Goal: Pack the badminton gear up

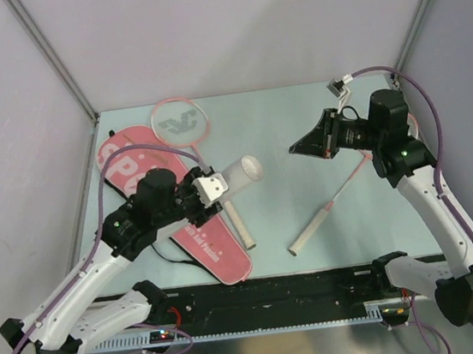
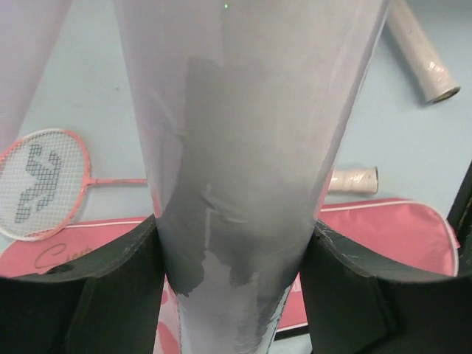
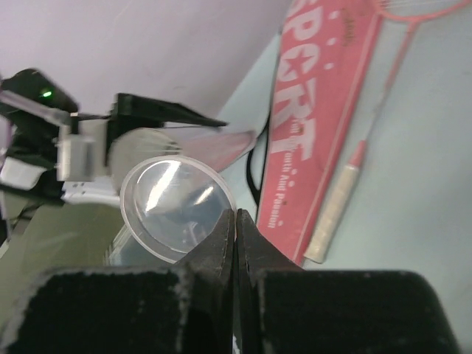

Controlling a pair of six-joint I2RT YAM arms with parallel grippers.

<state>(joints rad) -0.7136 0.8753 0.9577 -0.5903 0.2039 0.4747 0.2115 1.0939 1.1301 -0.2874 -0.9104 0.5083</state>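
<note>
Pink bag (image 1: pixel 222 256) lies flat near the front edge, under the left arm. Left gripper (image 1: pixel 223 183) is partly spread, clamped on the white tube (image 1: pixel 244 172) over the bag. Right gripper (image 1: pixel 295 147) faces the tube mouth, fingers pressed together, empty. Racket (image 1: pixel 180 122) lies farthest back.

**Colleague:** What does your left wrist camera show?

**Operator:** I see the white tube (image 2: pixel 243 147) filling the middle. My left gripper (image 2: pixel 236 284) clamps it, with dark fingers (image 2: pixel 88 295) touching both sides. A pink-rimmed racket (image 2: pixel 40 184) lies left of the tube.

**Colleague:** And to the right?

**Operator:** A pale handle (image 2: pixel 354 179) just beside the tube, a second handle (image 2: pixel 422 55) above it, and the pink bag (image 2: pixel 391 232) below.
</note>
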